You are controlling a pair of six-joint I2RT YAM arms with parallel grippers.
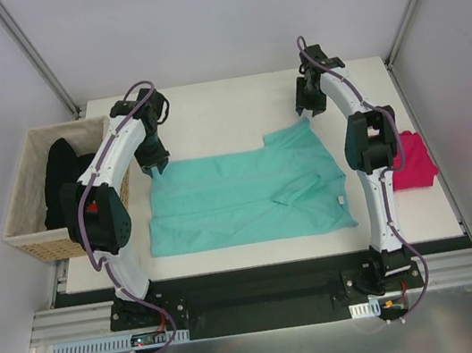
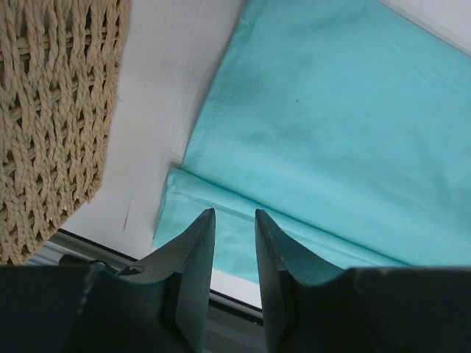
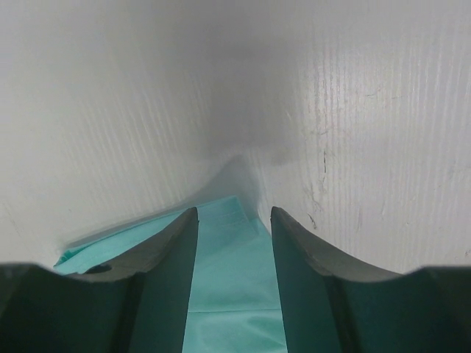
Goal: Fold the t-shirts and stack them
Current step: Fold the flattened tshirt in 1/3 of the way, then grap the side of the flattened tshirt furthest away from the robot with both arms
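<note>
White table (image 1: pixel 205 100), grey walls. Teal shirt (image 1: pixel 240 198) lay flat mid-table toward the near edge, one sleeve pointing far-right. Pink shirt (image 1: pixel 416 160) sat folded at the right edge, partly behind the right arm. Left gripper (image 2: pixel 235 215) was at the teal shirt's far-left corner, jaws narrowly apart, gripping nothing. Right gripper (image 3: pixel 234 213) was over the sleeve tip, jaws apart, empty. Basket (image 1: pixel 25 189) off the left edge held dark cloth (image 1: pixel 63 183).

A: Where did the teal-mint t-shirt (image 1: pixel 240 198) lie?
B: Spread flat across the middle of the worktop (image 1: pixel 224 106), one sleeve jutting toward the far right.
A: And the magenta-pink t-shirt (image 1: pixel 416 160)?
B: Folded small, at the right edge.
</note>
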